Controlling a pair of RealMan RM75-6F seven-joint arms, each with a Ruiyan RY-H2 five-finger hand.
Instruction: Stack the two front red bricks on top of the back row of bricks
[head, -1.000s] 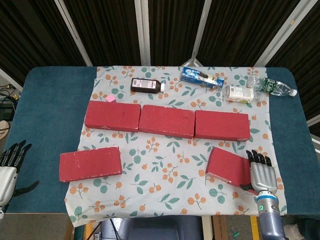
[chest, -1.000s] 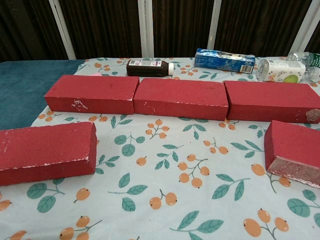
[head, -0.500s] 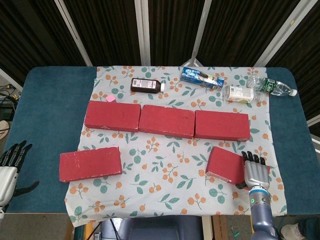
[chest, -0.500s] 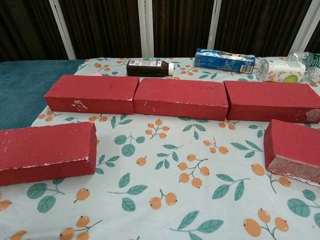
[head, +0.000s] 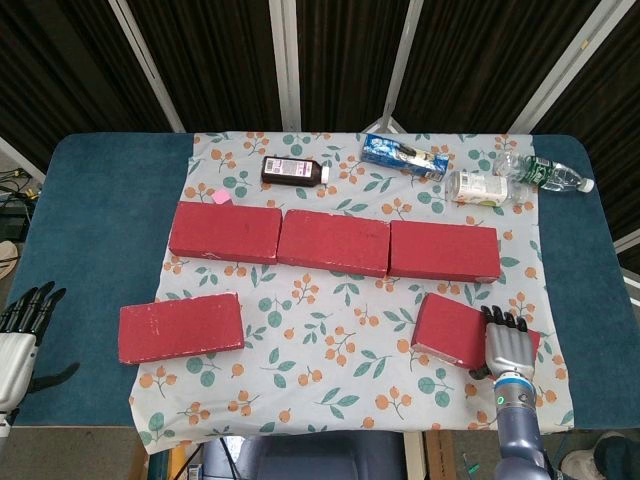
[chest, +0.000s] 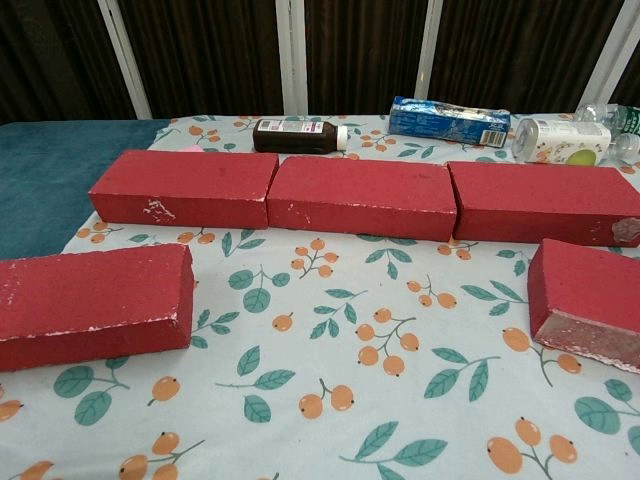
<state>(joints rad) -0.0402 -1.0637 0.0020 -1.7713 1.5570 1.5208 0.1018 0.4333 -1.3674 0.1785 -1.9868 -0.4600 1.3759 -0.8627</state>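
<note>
The right hand (head: 507, 343) lies on the right end of the front right brick (head: 455, 329), fingers over its far edge, thumb at its near side; I cannot tell if it grips. The left hand (head: 20, 330) waits over the left end of the table, fingers apart, holding nothing. The front left brick (head: 181, 327) lies flat on the flowered cloth (head: 330, 340). Three more red bricks (head: 333, 242) sit end to end in the back row. Behind them lie a dark bottle (head: 295, 171), a blue pack (head: 405, 156), a can (head: 481, 187) and a clear bottle (head: 545, 172).
</note>
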